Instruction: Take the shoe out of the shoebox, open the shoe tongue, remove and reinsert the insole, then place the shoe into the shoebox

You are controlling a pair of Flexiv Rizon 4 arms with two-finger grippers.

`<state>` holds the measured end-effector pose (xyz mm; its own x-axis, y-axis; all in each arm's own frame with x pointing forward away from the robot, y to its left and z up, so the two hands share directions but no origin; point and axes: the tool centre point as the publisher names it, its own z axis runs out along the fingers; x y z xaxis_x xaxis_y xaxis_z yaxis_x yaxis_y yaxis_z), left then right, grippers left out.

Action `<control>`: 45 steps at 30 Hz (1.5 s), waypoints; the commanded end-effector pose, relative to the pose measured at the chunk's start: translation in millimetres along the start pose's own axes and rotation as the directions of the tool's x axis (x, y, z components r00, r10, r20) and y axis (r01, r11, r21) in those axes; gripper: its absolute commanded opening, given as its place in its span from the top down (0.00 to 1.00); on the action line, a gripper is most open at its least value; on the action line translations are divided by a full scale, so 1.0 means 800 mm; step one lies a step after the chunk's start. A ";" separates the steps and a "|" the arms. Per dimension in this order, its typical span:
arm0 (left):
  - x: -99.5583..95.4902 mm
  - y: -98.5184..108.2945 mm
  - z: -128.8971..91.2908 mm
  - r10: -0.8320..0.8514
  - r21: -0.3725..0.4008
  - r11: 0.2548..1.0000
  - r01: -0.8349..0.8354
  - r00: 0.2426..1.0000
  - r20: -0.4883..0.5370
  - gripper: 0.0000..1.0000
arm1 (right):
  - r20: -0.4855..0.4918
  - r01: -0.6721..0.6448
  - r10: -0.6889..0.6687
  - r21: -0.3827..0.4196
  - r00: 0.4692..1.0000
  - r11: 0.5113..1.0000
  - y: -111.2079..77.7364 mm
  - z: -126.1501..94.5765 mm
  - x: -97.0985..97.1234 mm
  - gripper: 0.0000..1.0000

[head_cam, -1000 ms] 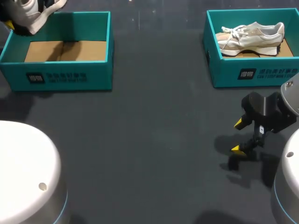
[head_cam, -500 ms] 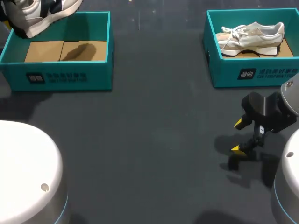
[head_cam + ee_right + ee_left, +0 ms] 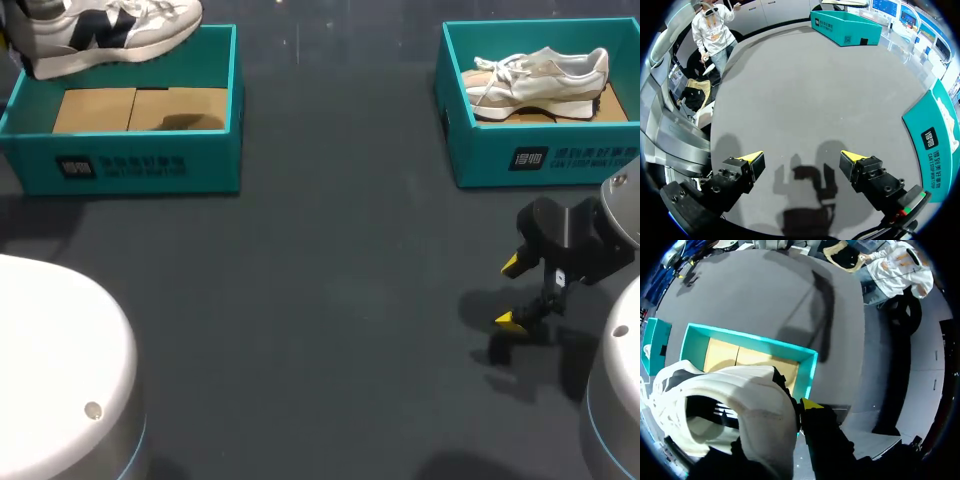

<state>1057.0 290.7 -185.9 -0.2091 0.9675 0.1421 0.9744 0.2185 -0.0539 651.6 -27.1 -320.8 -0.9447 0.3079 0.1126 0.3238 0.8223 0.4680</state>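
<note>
A white shoe with navy marks (image 3: 110, 30) hangs level over the back left corner of the left teal shoebox (image 3: 130, 165), whose cardboard floor is bare. In the left wrist view my left gripper (image 3: 790, 415) is shut on the shoe's heel (image 3: 740, 410). One yellow fingertip (image 3: 810, 404) shows beside the heel and the other is hidden by the shoe. The box's rim (image 3: 750, 340) lies below it. My right gripper (image 3: 510, 292) stands open over bare table at the right, its fingers (image 3: 752, 162) wide apart with nothing between them.
A second teal shoebox (image 3: 540, 160) at the back right holds a cream shoe (image 3: 540, 75); its wall (image 3: 935, 145) is beside my right gripper. The left box (image 3: 845, 22) shows far ahead of that gripper. Dark table (image 3: 340, 300) lies between the boxes.
The held shoe has swung to the right and levelled out above the left box, and its shadow on the cardboard has shrunk. The right arm has not moved.
</note>
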 end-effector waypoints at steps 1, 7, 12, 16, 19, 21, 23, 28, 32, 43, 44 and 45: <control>0.003 -0.010 -0.001 0.039 -0.025 0.999 -0.040 0.999 -0.001 1.00 | 0.004 0.000 0.000 0.001 1.000 1.000 -0.001 -0.001 0.003 0.00; 0.001 0.012 0.018 0.137 -0.096 0.985 -0.142 0.989 -0.054 1.00 | 0.004 0.000 0.000 0.001 1.000 1.000 -0.001 -0.001 0.003 0.00; 0.004 0.022 0.039 0.184 -0.117 0.974 -0.192 0.980 -0.077 1.00 | 0.004 0.000 0.000 0.001 1.000 1.000 -0.001 -0.001 0.003 0.00; 0.008 0.023 0.054 0.215 -0.101 0.970 -0.223 0.973 -0.084 1.00 | 0.004 0.000 0.000 0.001 1.000 1.000 -0.001 -0.001 0.003 0.00; 0.010 0.023 0.057 0.244 -0.079 0.966 -0.247 0.968 -0.054 1.00 | 0.004 0.000 0.000 0.001 1.000 1.000 -0.001 -0.001 0.003 0.00; 0.010 0.023 0.057 0.244 -0.079 0.966 -0.247 0.968 -0.054 1.00 | 0.004 0.000 0.000 0.001 1.000 1.000 -0.001 -0.001 0.003 0.00; 0.010 0.023 0.057 0.244 -0.079 0.966 -0.247 0.968 -0.054 1.00 | 0.004 0.000 0.000 0.001 1.000 1.000 -0.001 -0.001 0.003 0.00; 0.010 0.023 0.057 0.244 -0.079 0.966 -0.247 0.968 -0.054 1.00 | 0.004 0.000 0.000 0.001 1.000 1.000 -0.001 -0.001 0.003 0.00; 0.005 0.026 0.061 0.238 -0.079 0.967 -0.243 0.969 -0.069 1.00 | 0.004 0.000 0.000 0.001 1.000 1.000 -0.001 -0.001 0.003 0.00; -0.013 0.040 0.110 0.236 -0.057 0.968 -0.243 0.966 -0.102 1.00 | 0.004 0.000 0.000 0.001 1.000 1.000 -0.001 -0.001 0.003 0.00; -0.013 0.039 0.113 0.239 -0.055 0.968 -0.245 0.966 -0.103 1.00 | 0.004 0.000 0.000 0.001 1.000 1.000 -0.001 -0.001 0.003 0.00; -0.013 0.038 0.116 0.243 -0.050 0.967 -0.249 0.965 -0.103 1.00 | 0.004 0.000 0.000 0.001 1.000 1.000 -0.001 -0.001 0.003 0.00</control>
<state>1076.1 298.4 -275.2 0.0403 0.9731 0.2268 0.9990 -0.0344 -0.0301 651.6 -27.0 -320.8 -0.9447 0.3079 0.1126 0.3238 0.8223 0.4680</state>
